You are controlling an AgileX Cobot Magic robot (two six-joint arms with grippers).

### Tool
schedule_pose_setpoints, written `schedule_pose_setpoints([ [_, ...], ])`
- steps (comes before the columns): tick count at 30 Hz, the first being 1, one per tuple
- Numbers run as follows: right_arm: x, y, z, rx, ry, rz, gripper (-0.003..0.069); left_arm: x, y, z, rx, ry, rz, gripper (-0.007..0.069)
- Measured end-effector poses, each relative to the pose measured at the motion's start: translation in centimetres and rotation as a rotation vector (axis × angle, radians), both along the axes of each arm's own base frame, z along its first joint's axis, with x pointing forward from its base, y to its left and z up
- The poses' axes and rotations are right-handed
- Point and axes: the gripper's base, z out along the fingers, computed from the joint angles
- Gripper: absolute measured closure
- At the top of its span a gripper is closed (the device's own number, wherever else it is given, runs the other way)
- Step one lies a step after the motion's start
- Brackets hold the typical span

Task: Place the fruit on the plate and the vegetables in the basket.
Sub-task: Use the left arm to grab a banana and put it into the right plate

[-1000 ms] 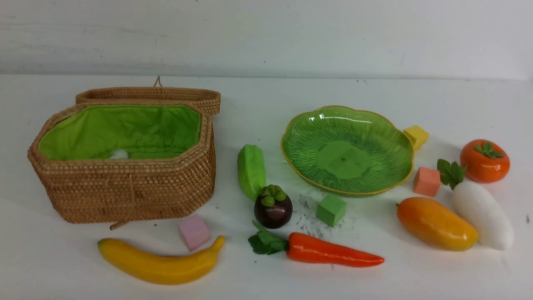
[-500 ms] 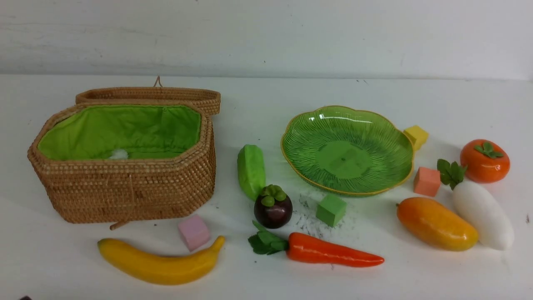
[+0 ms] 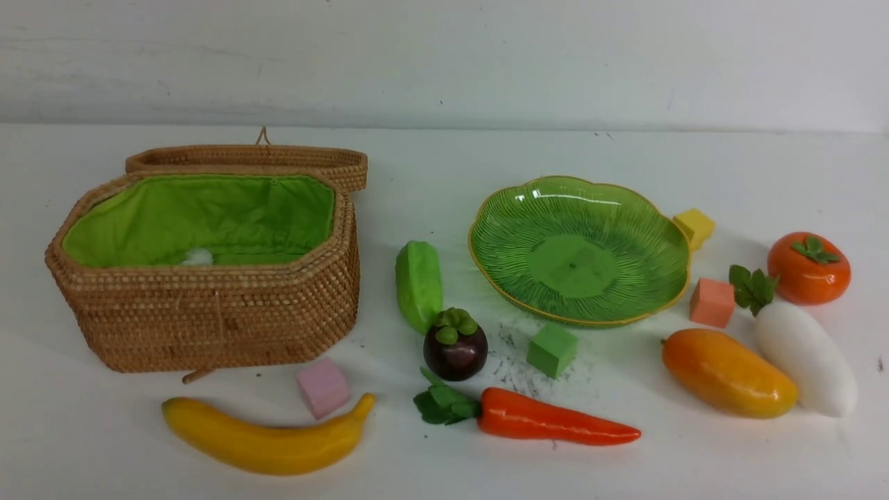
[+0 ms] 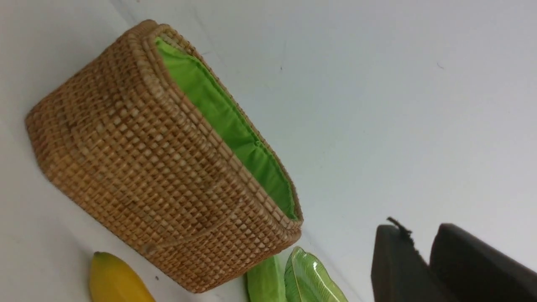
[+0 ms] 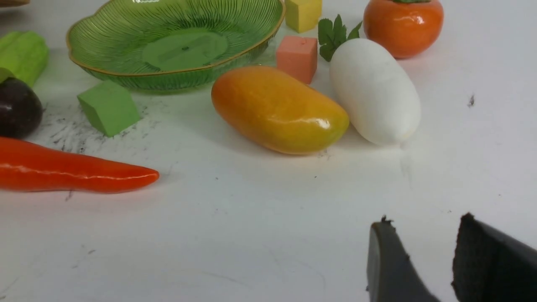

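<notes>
— Fruit first: where is it found?
— All four pieces are lying on the white table [image 3: 694, 465], none on the plate [image 3: 494, 274]. The banana [image 3: 264, 441] is placed in front of the basket [image 3: 208, 319], at the near edge. The mangosteen [image 3: 455, 351] is set in the middle, touching the near end of the gourd [image 3: 419, 285]. The mango [image 3: 728, 373] and the persimmon [image 3: 808, 269] are seen to the right of the plate.

— And the vegetables?
— The gourd is laid between basket and plate. The carrot [image 3: 555, 420] is just in front of the mangosteen, its leaves pointed to the left. The radish [image 3: 806, 357] is lying side by side with the mango; whether they touch cannot be told. The basket is open, its lid [image 3: 257, 158] folded back behind it, and the green lining is shown.

— What is standing in the way?
— Small cubes. A pink cube [image 3: 323, 387] is wedged between banana and basket, just beside the banana's tip. A green cube [image 3: 552, 349] is placed between carrot and plate, among dark scuff marks [image 3: 510, 364]. A salmon cube [image 3: 712, 302] is set between mango and plate, and a yellow cube [image 3: 694, 227] is beside the plate's far right rim.

— How are the pincers held?
— The right gripper [image 5: 423, 226] is parted, with nothing between its fingers, over bare table near the mango. The left gripper [image 4: 421, 235] is seen beside the basket, its fingers very close together and nothing held; whether they meet cannot be told.
</notes>
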Motion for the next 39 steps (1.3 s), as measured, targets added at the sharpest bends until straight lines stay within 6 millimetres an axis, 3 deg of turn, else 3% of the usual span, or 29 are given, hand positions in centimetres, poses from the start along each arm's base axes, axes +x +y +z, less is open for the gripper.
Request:
schedule_pose_setpoints([
  [2, 0.0, 0.1, 0.1, 0.035, -0.011, -0.004, 0.0418, -0.7, -0.4, 2.6, 0.058, 0.001, -0.042, 0.0633],
  [4, 0.1, 0.2, 0.1, 0.096, -0.022, -0.01, 0.0418, -0.8, -0.7, 3.7, 0.099, 0.034, -0.069, 0.0638],
  [5, 0.2, 0.3, 0.3, 0.203, -0.046, -0.021, 0.0418, -1.0, -1.0, 5.2, 0.155, 0.073, -0.104, 0.0638],
  [8, 0.3, 0.5, 1.0, 0.419, -0.116, -0.049, 0.0418, -0.9, -1.7, 6.6, 0.284, 0.217, -0.195, 0.0638],
  [10, 0.4, 0.3, 1.8, 0.57, -0.185, -0.075, 0.0418, -0.3, -2.1, 7.1, 0.386, 0.317, -0.257, 0.0638],
  [14, 0.5, 0.0, 2.5, 0.688, -0.274, -0.108, 0.0418, 0.8, -2.1, 7.7, 0.438, 0.349, -0.27, 0.0638],
  [22, 0.2, 0.7, 3.2, 0.711, -0.191, -0.049, 0.0433, 2.7, -2.2, 7.6, 0.534, 0.362, -0.284, 0.0638],
  [24, -0.1, 1.4, 4.5, 0.655, -0.132, 0.016, 0.0456, 3.2, -2.6, 7.1, 0.571, 0.425, -0.343, 0.0638],
  [28, -0.5, 3.0, 10.2, 0.421, 0.047, 0.224, 0.0544, 4.3, -3.6, 6.8, 0.696, 0.551, -0.563, 0.0638],
  [33, -0.3, 4.2, 16.2, 0.242, 0.154, 0.455, 0.0604, 4.8, -5.3, 9.2, 0.819, 0.498, -0.766, 0.0638],
  [39, -1.3, 5.5, 21.9, 0.095, 0.195, 0.779, 0.0607, 4.1, -8.1, 11.0, 1.106, 0.445, -1.078, 0.0638],
])
